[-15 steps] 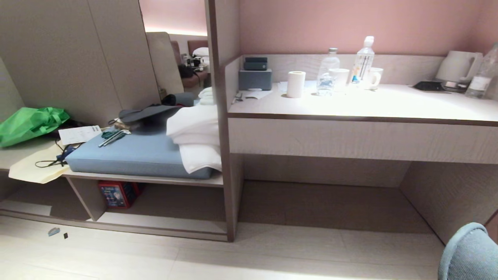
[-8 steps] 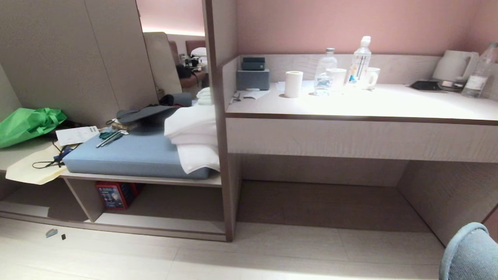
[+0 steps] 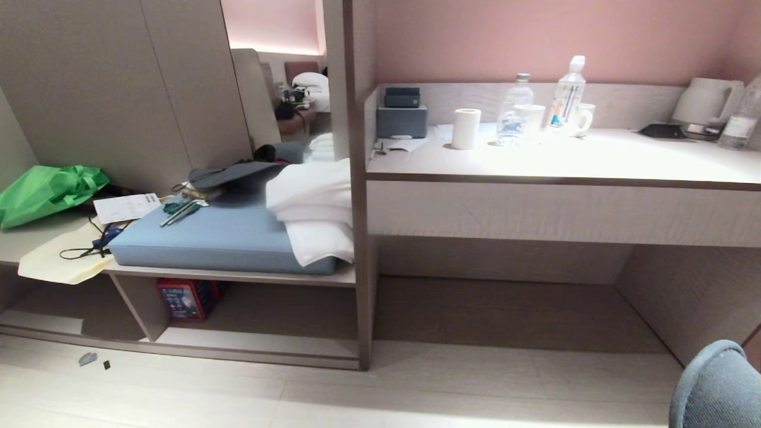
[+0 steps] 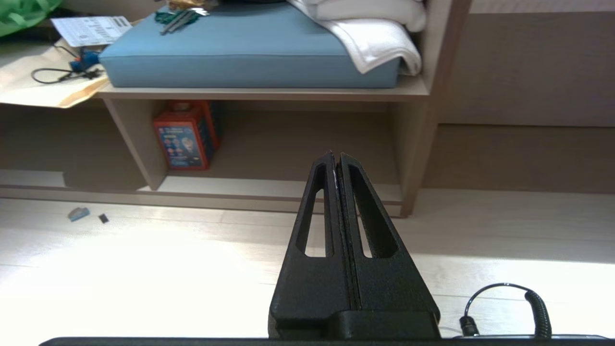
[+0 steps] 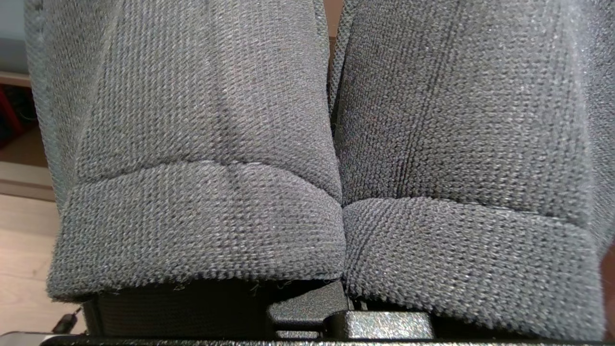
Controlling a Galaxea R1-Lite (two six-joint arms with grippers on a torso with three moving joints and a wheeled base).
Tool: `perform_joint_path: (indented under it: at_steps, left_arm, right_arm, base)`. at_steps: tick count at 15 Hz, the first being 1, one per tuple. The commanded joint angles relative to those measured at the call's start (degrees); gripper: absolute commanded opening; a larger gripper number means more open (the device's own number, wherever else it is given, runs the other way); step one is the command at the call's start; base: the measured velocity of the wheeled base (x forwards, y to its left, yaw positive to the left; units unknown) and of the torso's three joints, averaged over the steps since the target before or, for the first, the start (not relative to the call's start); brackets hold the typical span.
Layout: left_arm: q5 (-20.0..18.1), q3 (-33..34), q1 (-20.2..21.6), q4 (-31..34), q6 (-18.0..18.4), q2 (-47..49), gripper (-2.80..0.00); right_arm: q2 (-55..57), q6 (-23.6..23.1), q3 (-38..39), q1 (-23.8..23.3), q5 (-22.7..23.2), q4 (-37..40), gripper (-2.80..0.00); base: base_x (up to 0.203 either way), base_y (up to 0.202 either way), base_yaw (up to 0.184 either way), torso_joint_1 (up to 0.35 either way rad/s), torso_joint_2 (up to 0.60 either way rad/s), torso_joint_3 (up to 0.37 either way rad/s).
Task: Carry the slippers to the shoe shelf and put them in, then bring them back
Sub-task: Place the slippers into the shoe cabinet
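Slippers (image 5: 192,144) up off the floor, both dark knit uppers side by side and draped over the right gripper (image 5: 312,312), filling that wrist view; fingers themselves hidden under the fabric, closed tight on the pair by every sign. Blue-grey rounded shape at the lower right corner of the head view, probably the same load, hard to say for sure. Left gripper (image 4: 335,157) held well above the floor (image 4: 144,250), fingers pressed together on nothing, idle. Looks like the carry leg, first half of the job: not yet at the shoe shelf (image 3: 267,342), nothing set inside. Target cubby down under the blue cushion (image 3: 220,235), pale bottom board bare across the middle and right end, red box (image 3: 184,299) standing at the left end beside the divider. Next call, by this read: close in with the base, bring the pair down low and level, then feed it in under the bench board. Edges to mind: front edge of the bottom board, a step up from the floor; low board overhead; upright post (image 3: 361,285) at the right end, between cubby and desk (image 3: 565,157) recess. Best room right of the red box; open floor ahead, only two small scraps (image 3: 88,358) lying well off to the left.
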Motion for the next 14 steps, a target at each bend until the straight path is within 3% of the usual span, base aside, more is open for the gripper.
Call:
perform_joint_path:
  at_steps: [1,14]
  left_arm:
    - [0.0,0.0,0.1,0.0,0.0,0.1,-2.80]
    - [0.0,0.0,0.1,0.0,-0.1,0.1,-2.80]
  right_arm:
    - [0.1,0.0,0.1,0.0,-0.1,0.0,-2.80]
    - [0.1,0.3,0.1,0.0,0.0,0.0,-2.80]
  base:
    - [0.000,0.191,-0.004,0.003,0.00,-0.001]
    - [0.000,0.194,-0.001,0.002,0.00,0.003]
